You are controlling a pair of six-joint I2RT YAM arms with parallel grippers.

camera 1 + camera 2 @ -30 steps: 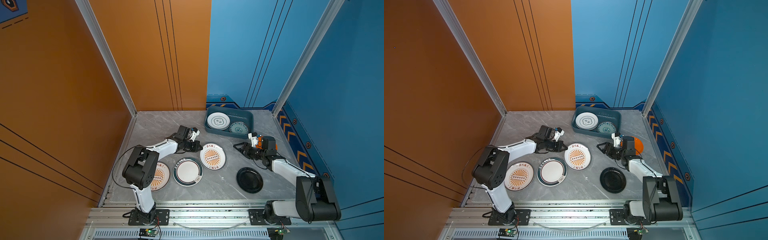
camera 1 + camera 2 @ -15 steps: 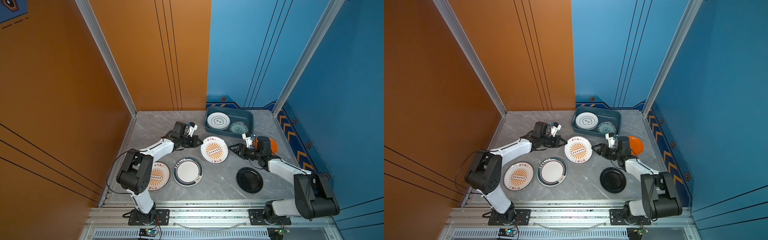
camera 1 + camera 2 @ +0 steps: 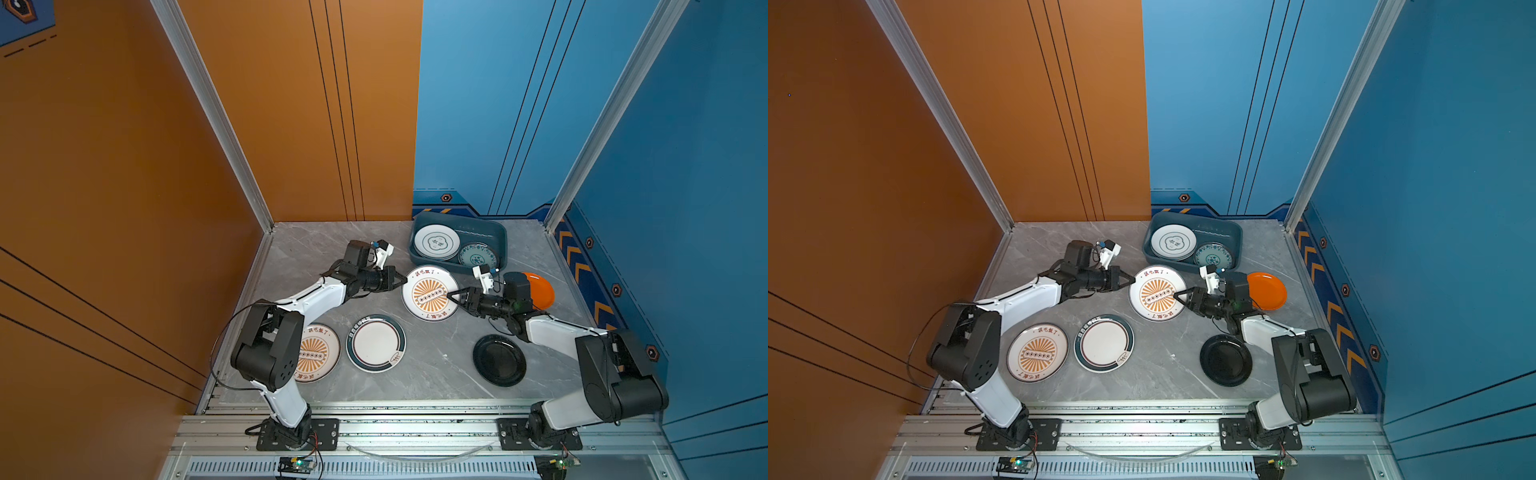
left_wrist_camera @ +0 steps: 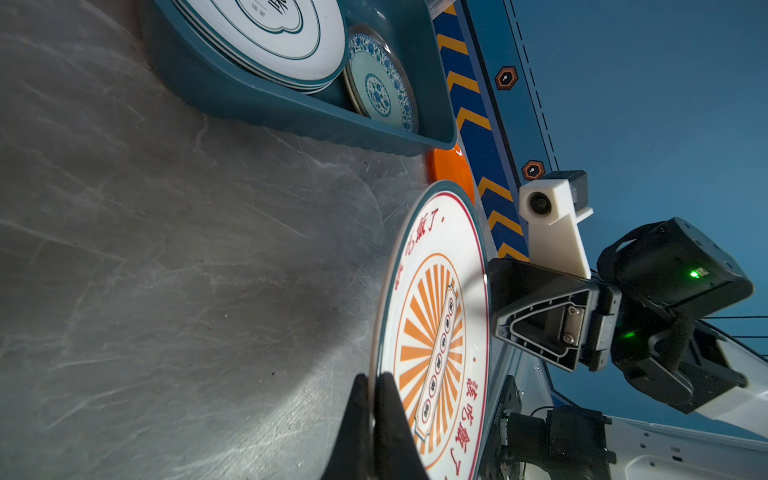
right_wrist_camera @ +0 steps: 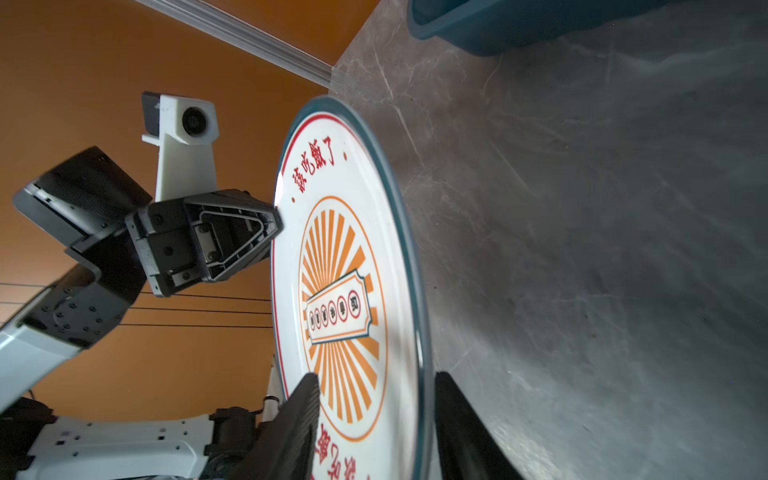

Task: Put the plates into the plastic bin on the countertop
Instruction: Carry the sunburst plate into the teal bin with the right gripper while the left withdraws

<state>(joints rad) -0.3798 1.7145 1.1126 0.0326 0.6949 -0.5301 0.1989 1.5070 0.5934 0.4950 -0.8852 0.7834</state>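
While the sunburst plate (image 3: 430,294) is pinched at its 9 o'clock rim by the left gripper (image 3: 402,281), at 6 o'clock of the plastic bin (image 3: 482,226), the parted jaws of the right gripper (image 3: 451,296), astride the 3 o'clock rim, should be clamped fully before release.

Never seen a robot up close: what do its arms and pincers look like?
The left arm and right arm have white shells between black joints. The left pincer and right pincer are black and taper to a point, each topped by a white camera mount. A black cable loops beside the left arm.
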